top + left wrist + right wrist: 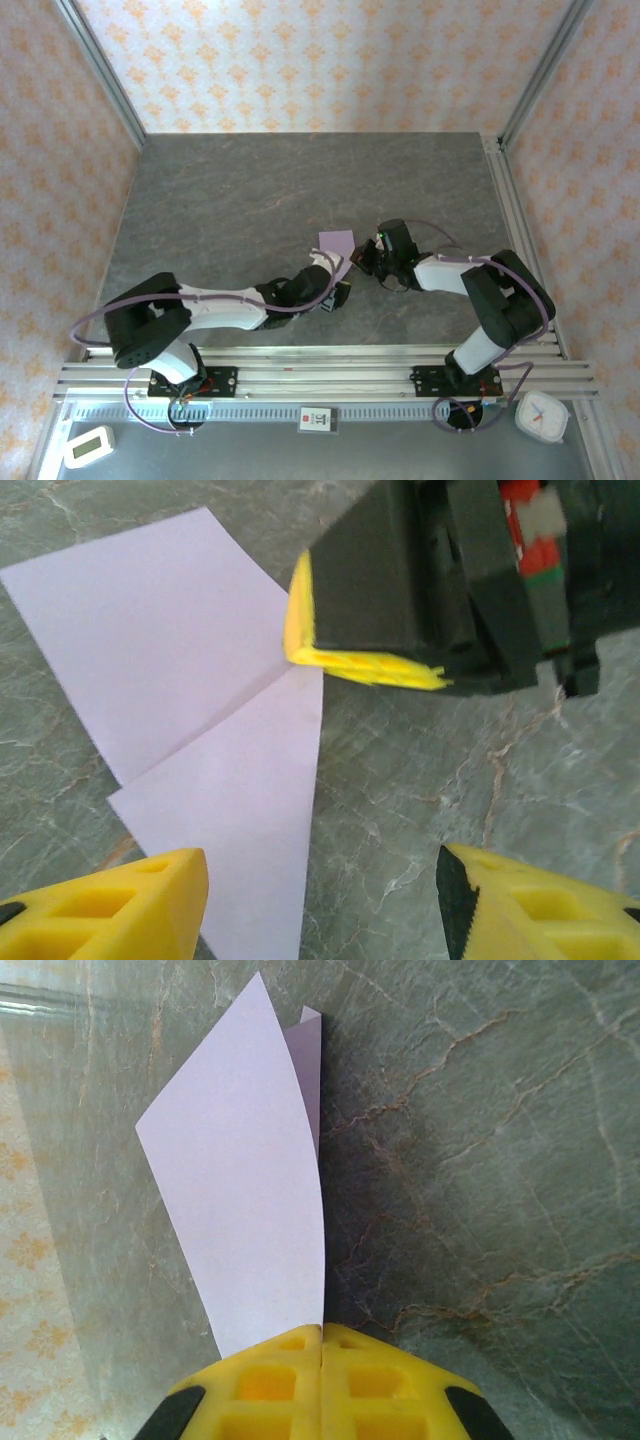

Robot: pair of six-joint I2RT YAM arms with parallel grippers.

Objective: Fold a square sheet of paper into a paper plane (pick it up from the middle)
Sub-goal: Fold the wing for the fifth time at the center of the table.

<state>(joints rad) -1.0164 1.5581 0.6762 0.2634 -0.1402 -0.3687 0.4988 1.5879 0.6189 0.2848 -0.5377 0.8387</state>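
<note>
Right claw [322,1345] clamped fully shut, pads meeting w/ the edge of the square sheet of paper [240,1180] nipped between them. That's the hold. Sheet sits around the middle of the table [250,190], btwn the two arms, just left of that pinch.

Why grip the edge? Looks like it's lifting one flap so it can swing over along the crease. The right wrist cam has the flap standing up & curling, a second layer peeking out behind, shadow on the stone beside it.

The left claw [320,905] hangs over the near part of the sheet, jaws well apart, nothing in them. Prob. ready to pin the paper down for the fold, tho that's my read.

Orientation: from the pinch, the raised flap's long axis runs straight away from the fingers, far corner pointing away from the claw. On the left cam a diagonal crease runs from the pinch pt down-left, splitting two panels. No dart shape yet, so an early fold, I'd say.
</note>
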